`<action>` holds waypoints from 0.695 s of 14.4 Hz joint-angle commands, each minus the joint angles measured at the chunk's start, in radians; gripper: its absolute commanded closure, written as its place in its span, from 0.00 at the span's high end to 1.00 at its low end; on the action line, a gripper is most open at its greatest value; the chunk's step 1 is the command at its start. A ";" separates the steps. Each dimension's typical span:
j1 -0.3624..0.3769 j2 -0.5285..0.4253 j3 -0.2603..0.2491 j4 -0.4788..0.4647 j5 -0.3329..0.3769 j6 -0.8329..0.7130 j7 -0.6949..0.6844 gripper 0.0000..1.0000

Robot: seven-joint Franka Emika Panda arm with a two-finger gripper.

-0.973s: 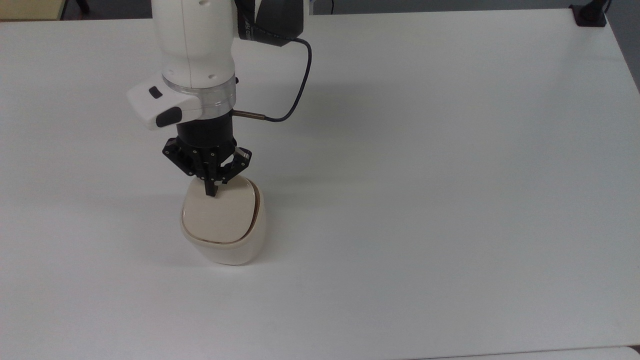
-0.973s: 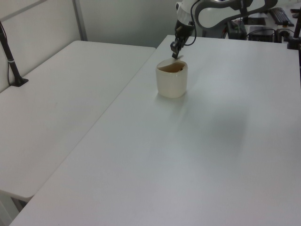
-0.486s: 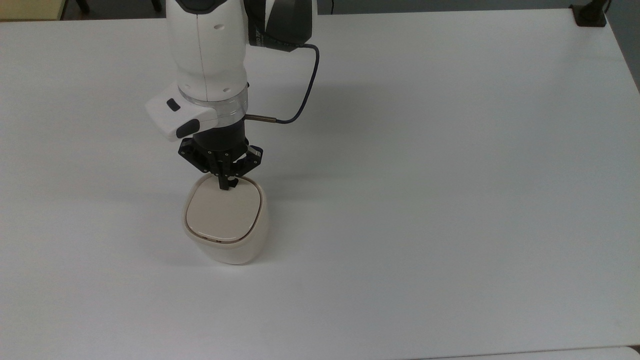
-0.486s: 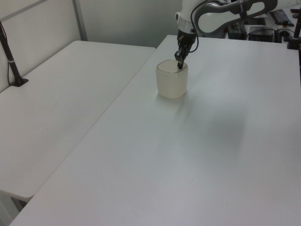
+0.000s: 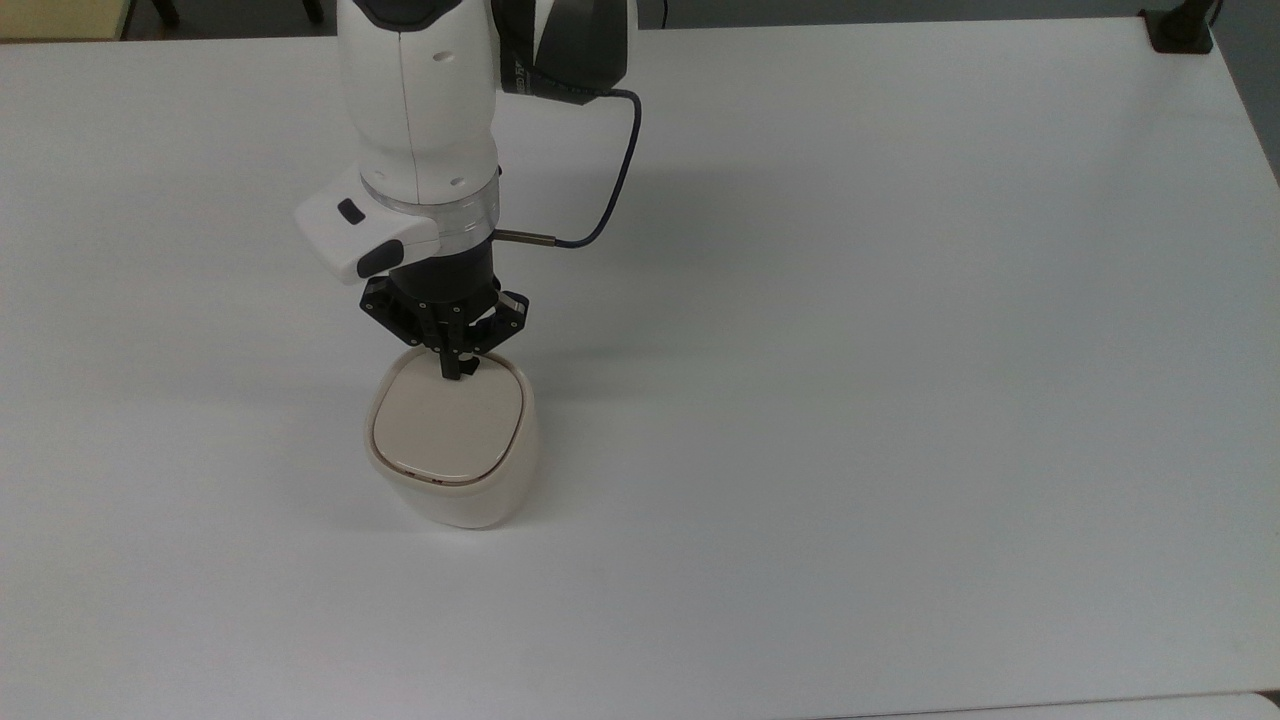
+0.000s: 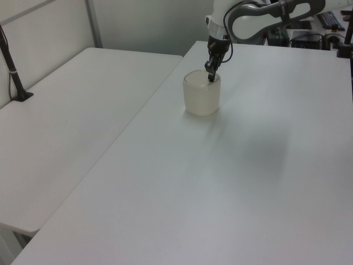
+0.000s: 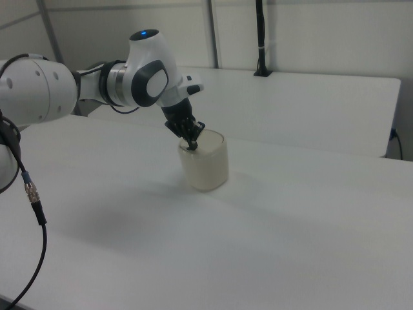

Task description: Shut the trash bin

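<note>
White worktop (image 5: pixel 900 400) carries the cream trash bin (image 5: pixel 452 440), lid flat; end effector (image 5: pixel 456 372), fingers together, presses its 12 o'clock edge.

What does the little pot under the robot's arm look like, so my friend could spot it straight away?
Start at the big white table and follow the white robot arm down to its black gripper. Right beneath its tips stands the trash bin, a small cream-beige tub with rounded corners that narrows toward its base. Its flat lid lies down in the rim, and it is the one cream thing on the white surface.
</note>
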 commanded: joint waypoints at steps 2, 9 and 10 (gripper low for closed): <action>0.012 -0.004 -0.006 -0.020 -0.004 -0.018 -0.012 0.00; 0.094 -0.217 -0.004 -0.024 -0.004 -0.328 -0.012 0.01; 0.111 -0.251 -0.004 -0.030 -0.004 -0.367 -0.008 0.01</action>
